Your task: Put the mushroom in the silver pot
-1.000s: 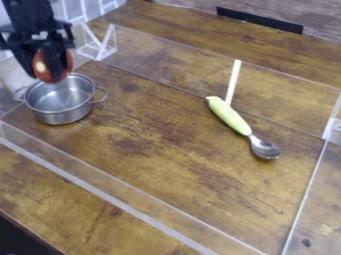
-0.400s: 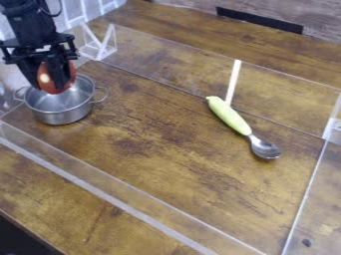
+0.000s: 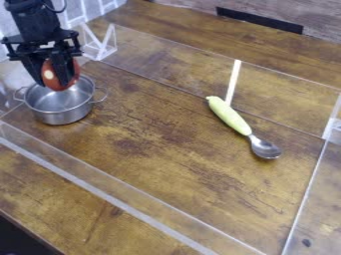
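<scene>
Jaws [image 3: 52, 62] shut on mushroom [image 3: 58, 74], slightly higher above silver pot [image 3: 60, 107]

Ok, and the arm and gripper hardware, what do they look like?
The gripper is dark, near black, with slim fingers and an open, angular linkage-like frame. Bluish-grey patches show on the part above it, at the picture's edge. A thin dark cable loops near the top, but no markings can be made out at this resolution.
</scene>
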You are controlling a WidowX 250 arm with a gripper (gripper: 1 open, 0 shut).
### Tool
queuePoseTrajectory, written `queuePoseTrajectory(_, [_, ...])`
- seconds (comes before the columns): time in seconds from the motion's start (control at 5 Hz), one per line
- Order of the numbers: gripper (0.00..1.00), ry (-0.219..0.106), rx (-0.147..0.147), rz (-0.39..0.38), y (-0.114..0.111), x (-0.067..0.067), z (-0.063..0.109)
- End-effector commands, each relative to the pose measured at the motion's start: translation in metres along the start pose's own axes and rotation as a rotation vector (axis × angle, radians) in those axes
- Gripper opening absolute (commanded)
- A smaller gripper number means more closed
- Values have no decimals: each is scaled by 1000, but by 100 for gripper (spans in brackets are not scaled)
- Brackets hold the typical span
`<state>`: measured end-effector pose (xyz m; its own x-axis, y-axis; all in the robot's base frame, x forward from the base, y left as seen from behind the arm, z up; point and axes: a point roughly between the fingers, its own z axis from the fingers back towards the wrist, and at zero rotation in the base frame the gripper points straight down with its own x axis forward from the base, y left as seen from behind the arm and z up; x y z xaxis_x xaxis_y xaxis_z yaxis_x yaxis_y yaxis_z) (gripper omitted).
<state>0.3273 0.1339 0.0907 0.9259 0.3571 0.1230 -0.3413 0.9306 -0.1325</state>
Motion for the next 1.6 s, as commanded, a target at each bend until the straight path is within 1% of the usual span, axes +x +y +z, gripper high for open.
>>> queuePoseTrajectory(0.0, [0,-55,-3,-27,-9,11,15])
queuePoseTrajectory(0.2, [0,-47,-13,-40,-10,14,12])
queuePoseTrajectory(0.6, [0,-46,-26,-49,-7,14,17])
queuePoseTrajectory(0.8, [100,-44,-18,-64,-8,16,19])
queuePoseTrajectory(1.0, [100,-44,-10,-88,-11,20,25])
queuePoseTrajectory(1.2, [100,-49,4,-136,-19,26,37])
queuePoseTrajectory(1.4, [100,-47,27,-216,-32,30,50])
